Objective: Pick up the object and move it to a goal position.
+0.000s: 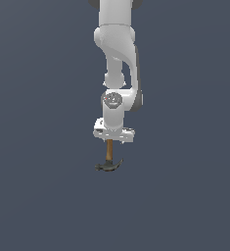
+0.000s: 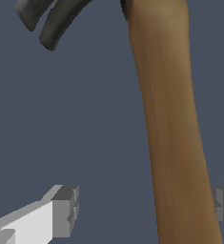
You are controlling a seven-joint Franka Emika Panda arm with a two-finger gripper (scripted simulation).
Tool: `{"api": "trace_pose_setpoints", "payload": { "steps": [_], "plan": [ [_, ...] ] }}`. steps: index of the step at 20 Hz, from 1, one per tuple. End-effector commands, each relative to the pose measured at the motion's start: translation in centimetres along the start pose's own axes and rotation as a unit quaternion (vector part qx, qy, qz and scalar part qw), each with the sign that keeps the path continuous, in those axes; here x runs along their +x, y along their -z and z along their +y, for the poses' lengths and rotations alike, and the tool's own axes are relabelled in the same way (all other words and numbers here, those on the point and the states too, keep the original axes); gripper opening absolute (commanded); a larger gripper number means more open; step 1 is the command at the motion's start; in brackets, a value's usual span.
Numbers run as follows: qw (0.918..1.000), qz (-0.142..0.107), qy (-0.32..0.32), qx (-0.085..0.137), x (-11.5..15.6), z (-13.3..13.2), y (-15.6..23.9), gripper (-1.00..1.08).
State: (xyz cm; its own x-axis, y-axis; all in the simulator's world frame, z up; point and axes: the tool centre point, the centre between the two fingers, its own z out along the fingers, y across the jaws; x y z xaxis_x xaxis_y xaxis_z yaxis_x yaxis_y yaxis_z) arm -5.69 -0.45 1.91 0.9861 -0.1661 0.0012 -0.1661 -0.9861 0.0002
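Wooden and light brown, the hammer (image 2: 173, 133) handle fills the wrist view, running lengthwise away from the gripper (image 2: 144, 209) toward its dark clawed head. One finger (image 2: 63, 209) stands clear of the handle; the other sits just beside it, so the gripper is spread, not clamped. Seen from outside, the hammer (image 1: 108, 159) lies on the plain tabletop (image 1: 38, 196) below the gripper (image 1: 113, 133), head farthest from the arm.
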Motion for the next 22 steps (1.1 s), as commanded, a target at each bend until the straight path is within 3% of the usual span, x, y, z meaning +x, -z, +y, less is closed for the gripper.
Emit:
{"api": "trace_pose_setpoints", "payload": {
  "steps": [1,14,22],
  "plan": [
    [1.0,-0.001,0.001,0.0,-0.1,-0.1,-0.3,-1.0],
    [1.0,0.001,-0.004,-0.001,0.1,0.4,0.2,-1.0],
    [1.0,0.001,-0.004,-0.001,0.0,-0.7,3.3,-1.0]
  ]
}}
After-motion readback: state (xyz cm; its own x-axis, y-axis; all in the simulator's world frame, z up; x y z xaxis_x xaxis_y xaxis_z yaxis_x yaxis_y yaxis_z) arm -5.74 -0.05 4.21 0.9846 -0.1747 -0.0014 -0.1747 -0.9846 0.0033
